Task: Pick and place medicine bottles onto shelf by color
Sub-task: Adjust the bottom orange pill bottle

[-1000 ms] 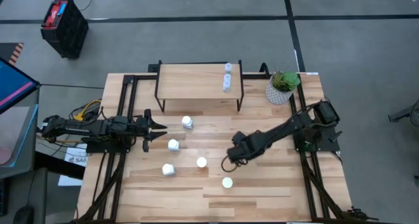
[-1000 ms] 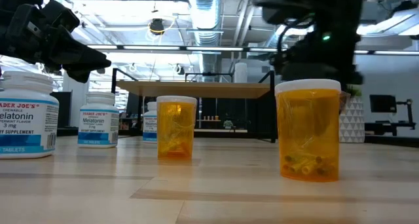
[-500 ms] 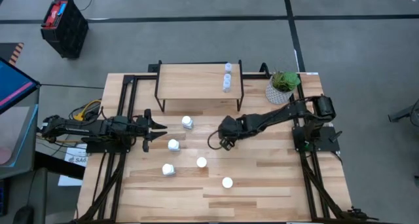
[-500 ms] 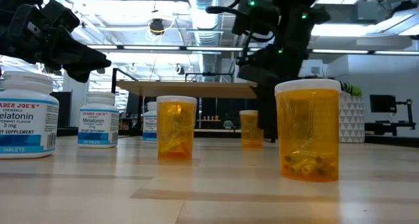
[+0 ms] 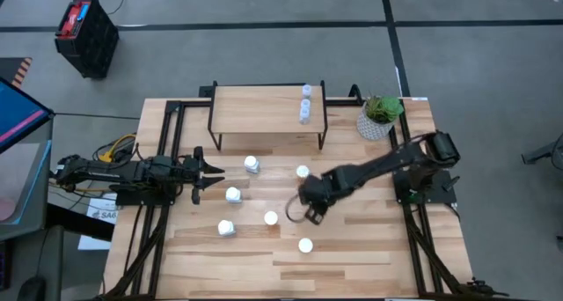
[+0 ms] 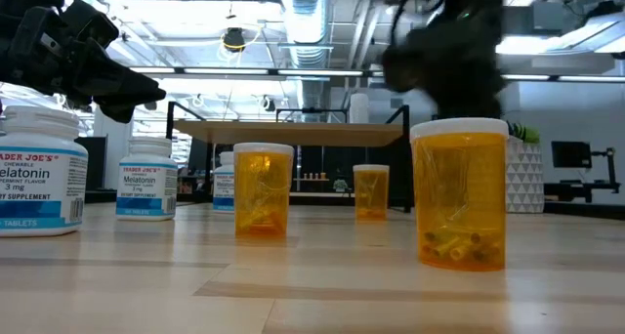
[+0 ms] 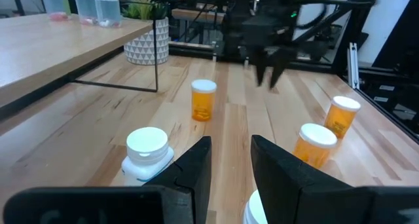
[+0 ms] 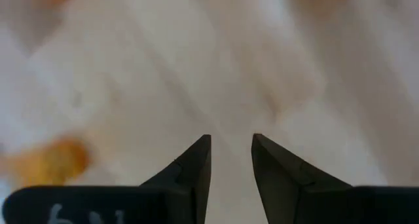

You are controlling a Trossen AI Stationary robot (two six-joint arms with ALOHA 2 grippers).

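Note:
Three orange bottles with white caps stand upright on the table: one [image 5: 303, 172] in front of the shelf [image 5: 259, 109], two nearer [image 5: 270, 218] [image 5: 305, 245]. Three white bottles [image 5: 252, 165] [image 5: 233, 194] [image 5: 227, 228] stand to their left. Clear bottles [image 5: 305, 103] stand in a row on the shelf's right end. My right gripper [image 5: 310, 209] hangs over the table between the orange bottles, pointing down, open, with nothing between its fingers [image 8: 231, 142]. At the left edge my left gripper [image 5: 211, 171] waits, open and level.
A potted green plant [image 5: 380, 116] stands at the far right beside the shelf. The shelf's thin black legs [image 7: 156, 57] stand just behind the far orange bottle [image 7: 203, 101]. Bare tabletop [image 5: 369, 239] lies to the right of the bottles.
My right gripper went toward the far edge, then came back toward the near edge, rising and tipping to point further down. An orange bottle that was hidden beneath it now stands free and upright in front of the shelf. The other bottles have kept their places.

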